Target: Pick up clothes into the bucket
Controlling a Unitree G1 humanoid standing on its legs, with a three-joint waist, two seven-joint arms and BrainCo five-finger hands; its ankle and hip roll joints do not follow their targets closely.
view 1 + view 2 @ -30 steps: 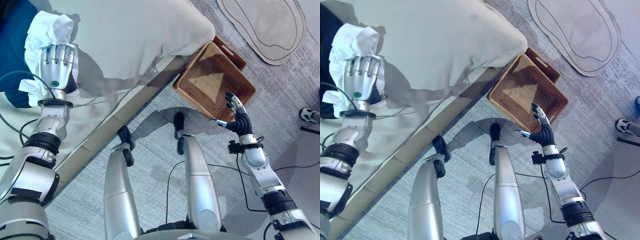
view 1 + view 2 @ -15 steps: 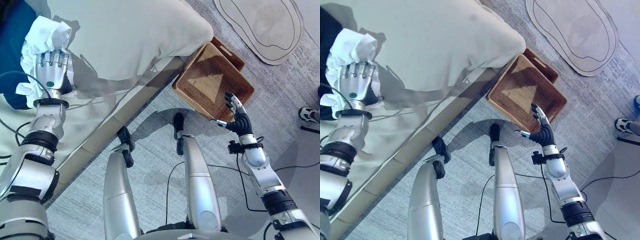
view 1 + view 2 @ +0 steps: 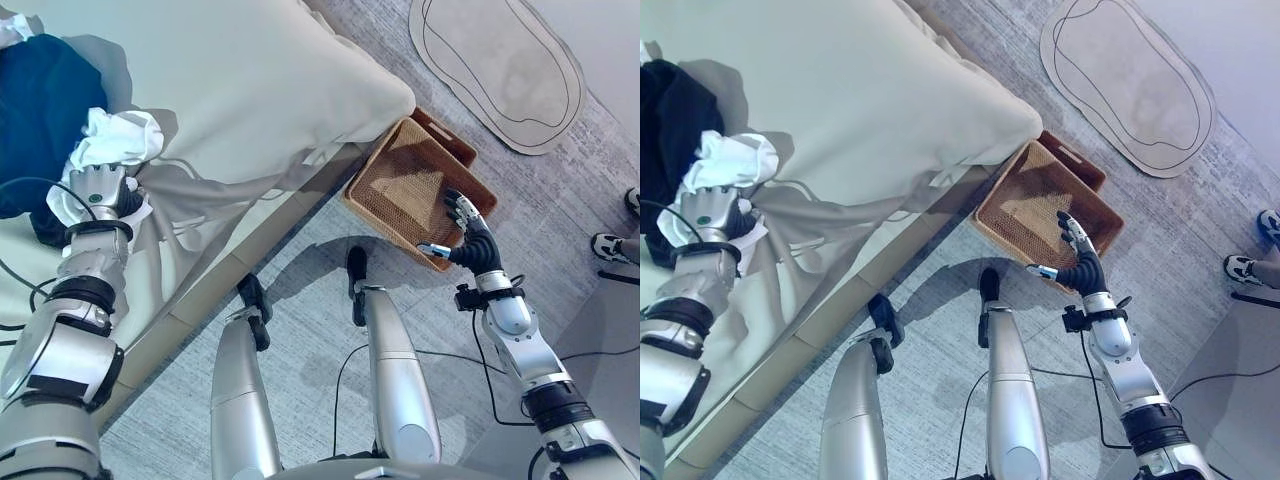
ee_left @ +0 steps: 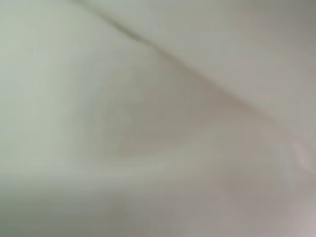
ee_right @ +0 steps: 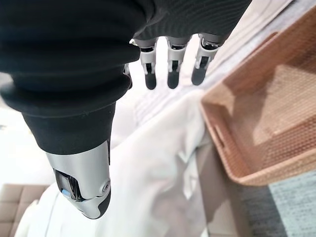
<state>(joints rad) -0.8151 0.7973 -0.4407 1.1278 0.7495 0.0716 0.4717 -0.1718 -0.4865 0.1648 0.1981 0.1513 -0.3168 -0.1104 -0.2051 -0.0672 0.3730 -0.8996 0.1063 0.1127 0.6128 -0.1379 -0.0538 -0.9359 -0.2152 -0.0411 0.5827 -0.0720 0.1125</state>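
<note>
Crumpled white clothing (image 3: 115, 135) on the cream bed sheet (image 3: 260, 90) seems gripped by the left hand (image 3: 100, 188), fingers curled into it. Right hand (image 3: 468, 237) hovers with fingers spread at the brown woven rectangular basket (image 3: 400, 185).

Head stereo pair looks down, sharing bed (image 3: 250, 90) & basket (image 3: 1025, 215); wrist cams close-up

No legible text, as far as visible.
</note>
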